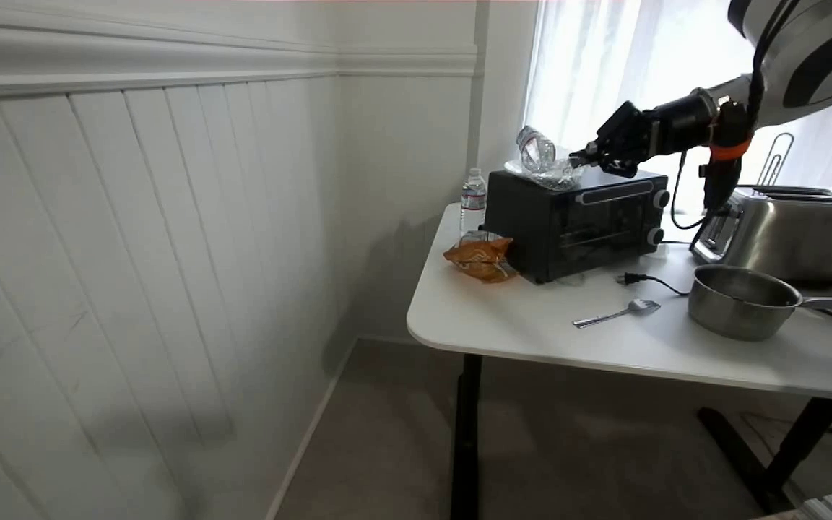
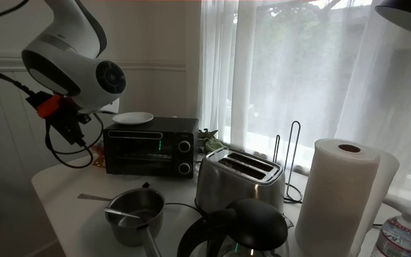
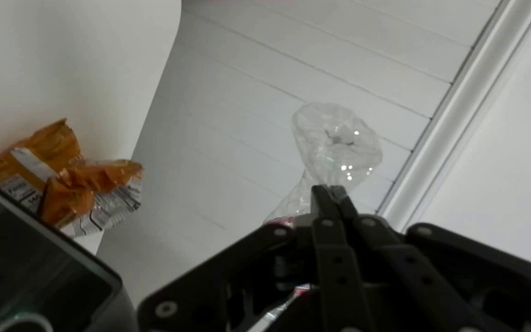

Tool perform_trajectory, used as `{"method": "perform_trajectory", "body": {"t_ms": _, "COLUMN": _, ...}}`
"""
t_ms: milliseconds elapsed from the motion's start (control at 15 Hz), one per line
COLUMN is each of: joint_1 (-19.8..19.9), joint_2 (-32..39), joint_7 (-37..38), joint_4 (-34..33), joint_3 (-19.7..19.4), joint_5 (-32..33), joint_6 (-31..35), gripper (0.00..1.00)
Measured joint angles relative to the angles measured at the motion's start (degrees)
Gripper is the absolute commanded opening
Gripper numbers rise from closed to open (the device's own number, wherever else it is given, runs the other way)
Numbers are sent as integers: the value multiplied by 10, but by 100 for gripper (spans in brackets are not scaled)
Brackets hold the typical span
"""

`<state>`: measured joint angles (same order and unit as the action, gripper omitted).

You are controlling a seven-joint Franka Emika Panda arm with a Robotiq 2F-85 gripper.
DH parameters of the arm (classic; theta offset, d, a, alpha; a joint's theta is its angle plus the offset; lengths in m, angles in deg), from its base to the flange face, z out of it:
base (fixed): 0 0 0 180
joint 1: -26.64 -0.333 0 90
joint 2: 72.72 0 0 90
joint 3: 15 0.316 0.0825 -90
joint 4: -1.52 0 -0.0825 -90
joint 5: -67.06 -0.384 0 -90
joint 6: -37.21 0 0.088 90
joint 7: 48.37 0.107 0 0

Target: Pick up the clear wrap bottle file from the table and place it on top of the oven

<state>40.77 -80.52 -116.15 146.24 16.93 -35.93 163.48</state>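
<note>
The closed tool (image 3: 329, 190) pinches the bottle (image 3: 327, 154), which, released against the plate (image 2: 133, 118), could roll off the oven (image 2: 150, 147).

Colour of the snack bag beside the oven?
The snack bag is orange-brown, with white and silvery patches; clearest in the wrist view.
</note>
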Motion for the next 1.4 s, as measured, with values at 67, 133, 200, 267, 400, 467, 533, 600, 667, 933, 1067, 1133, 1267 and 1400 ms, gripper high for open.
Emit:
{"method": "perform_trajectory", "body": {"t_ms": 67, "joint_1": -26, "joint_2": -12, "joint_7": 13, "joint_4": -1, "joint_3": -37, "joint_5": 0, "joint_6": 2, "gripper": 1}}
{"method": "perform_trajectory", "body": {"t_ms": 133, "joint_1": -48, "joint_2": -23, "joint_7": 27, "joint_4": -2, "joint_3": -68, "joint_5": 0, "joint_6": 13, "gripper": 1}}
{"method": "perform_trajectory", "body": {"t_ms": 200, "joint_1": -66, "joint_2": -31, "joint_7": 41, "joint_4": -3, "joint_3": -93, "joint_5": 0, "joint_6": 33, "gripper": 1}}
{"method": "perform_trajectory", "body": {"t_ms": 267, "joint_1": -81, "joint_2": -36, "joint_7": 55, "joint_4": -6, "joint_3": -112, "joint_5": 0, "joint_6": 59, "gripper": 1}}
{"method": "perform_trajectory", "body": {"t_ms": 400, "joint_1": -102, "joint_2": -40, "joint_7": 85, "joint_4": -14, "joint_3": -138, "joint_5": 0, "joint_6": 118, "gripper": 1}}
{"method": "perform_trajectory", "body": {"t_ms": 467, "joint_1": -111, "joint_2": -40, "joint_7": 99, "joint_4": -19, "joint_3": -145, "joint_5": 0, "joint_6": 153, "gripper": 1}}
{"method": "perform_trajectory", "body": {"t_ms": 533, "joint_1": -119, "joint_2": -40, "joint_7": 112, "joint_4": -25, "joint_3": -149, "joint_5": 0, "joint_6": 192, "gripper": 1}}
{"method": "perform_trajectory", "body": {"t_ms": 600, "joint_1": -126, "joint_2": -39, "joint_7": 124, "joint_4": -30, "joint_3": -150, "joint_5": 0, "joint_6": 234, "gripper": 1}}
{"method": "perform_trajectory", "body": {"t_ms": 667, "joint_1": -129, "joint_2": -39, "joint_7": 136, "joint_4": -37, "joint_3": -145, "joint_5": 0, "joint_6": 275, "gripper": 1}}
{"method": "perform_trajectory", "body": {"t_ms": 933, "joint_1": -129, "joint_2": -29, "joint_7": 189, "joint_4": -56, "joint_3": -125, "joint_5": 3, "joint_6": 424, "gripper": 1}}
{"method": "perform_trajectory", "body": {"t_ms": 1067, "joint_1": -128, "joint_2": -14, "joint_7": 217, "joint_4": -63, "joint_3": -122, "joint_5": 19, "joint_6": 477, "gripper": 1}}
{"method": "perform_trajectory", "body": {"t_ms": 1133, "joint_1": -128, "joint_2": -3, "joint_7": 234, "joint_4": -66, "joint_3": -122, "joint_5": 33, "joint_6": 499, "gripper": 1}}
{"method": "perform_trajectory", "body": {"t_ms": 1267, "joint_1": -128, "joint_2": 23, "joint_7": 267, "joint_4": -75, "joint_3": -122, "joint_5": 63, "joint_6": 533, "gripper": 1}}
{"method": "perform_trajectory", "body": {"t_ms": 1400, "joint_1": -128, "joint_2": 50, "joint_7": 297, "joint_4": -86, "joint_3": -122, "joint_5": 97, "joint_6": 554, "gripper": 3}}
